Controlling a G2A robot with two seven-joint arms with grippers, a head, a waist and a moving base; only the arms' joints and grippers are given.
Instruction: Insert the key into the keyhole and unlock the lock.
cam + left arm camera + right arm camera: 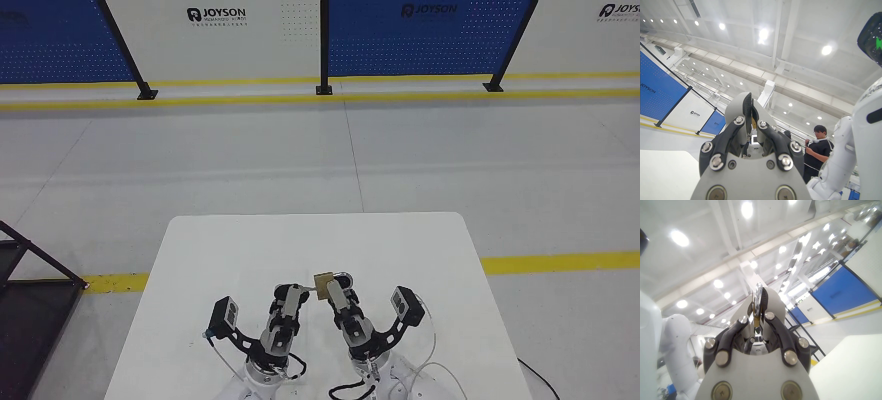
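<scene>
The lock [323, 280] is held up off the surface [300, 235], between the two grippers and just ahead of their fingertips. In the top view its brass body juts out of the right gripper [339, 293] sideways, toward the left gripper [295, 295], with a bit of silver shackle on the far side. The right wrist view shows the lock [757, 303] edge-on: the shackle rises past the fingertips and a brass corner sits deeper, between the fingers and toward the palm. The right gripper [759, 294] is closed down to the thickness of the lock and clamps it on both flat faces.

The key [753, 121] is harder to read. Between the pads [747, 108] of the left gripper [750, 99] we see a small brass-coloured piece, which we take for the key's head; the fingers are all but closed on it, tips meeting. In the top view a thin piece seems to run from the left gripper's tips toward the lock body, but it is too small to be sure of. We cannot see the keyhole, nor whether the blade has entered it.

The coming move, as we judge it, turns on one line: the key's long axis must point from the left gripper straight across to the lock face that fronts it. The two grippers are near each other, angled inward, so the gap to close is small. A slight tilt of either wrist could make the blade catch on the brass face.
</scene>
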